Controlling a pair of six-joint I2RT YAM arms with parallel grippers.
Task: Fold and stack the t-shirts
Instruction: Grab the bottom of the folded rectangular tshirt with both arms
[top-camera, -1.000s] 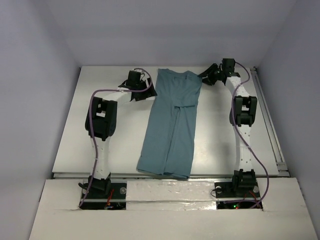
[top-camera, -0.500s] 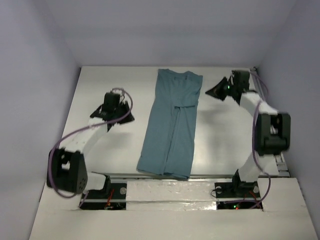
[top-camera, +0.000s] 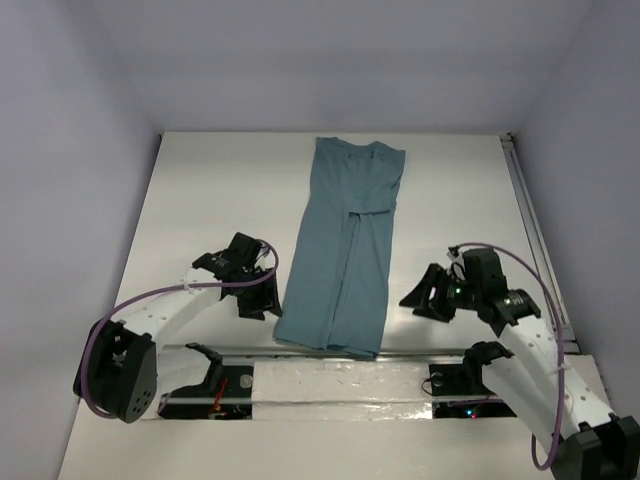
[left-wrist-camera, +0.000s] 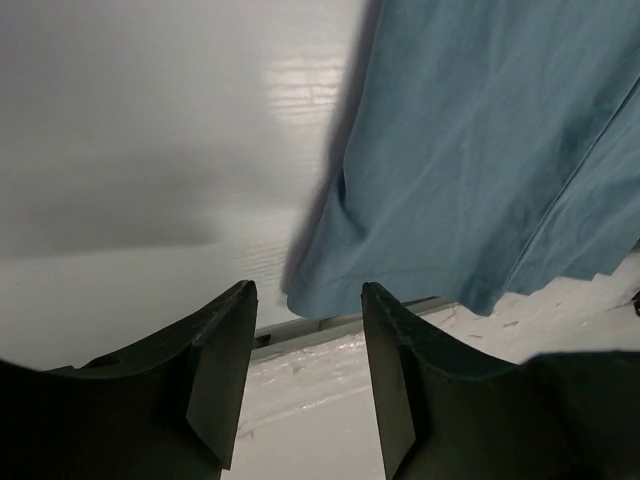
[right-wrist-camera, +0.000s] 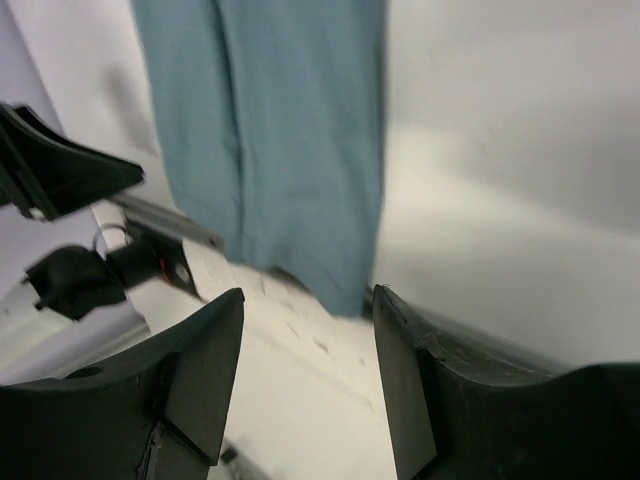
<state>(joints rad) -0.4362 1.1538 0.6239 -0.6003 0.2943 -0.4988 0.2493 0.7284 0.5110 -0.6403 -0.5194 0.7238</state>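
The teal t-shirt (top-camera: 340, 250) lies flat on the white table, folded lengthwise into a long strip, collar end far, hem at the near edge. It also shows in the left wrist view (left-wrist-camera: 470, 150) and the right wrist view (right-wrist-camera: 270, 130). My left gripper (top-camera: 262, 298) is open and empty, low by the shirt's near left corner. In its wrist view the gripper (left-wrist-camera: 305, 300) points at that hem corner. My right gripper (top-camera: 420, 297) is open and empty, to the right of the shirt's near right corner; its wrist view shows the gripper (right-wrist-camera: 308, 300) near the hem.
The table's near edge has a metal rail (top-camera: 230, 350) with a white ledge below it, where both arm bases sit. A rail (top-camera: 535, 240) runs along the right side. Grey walls enclose the table on three sides.
Both arms have swung back from the far collar end to the near hem end of the shirt. The shirt has not moved.
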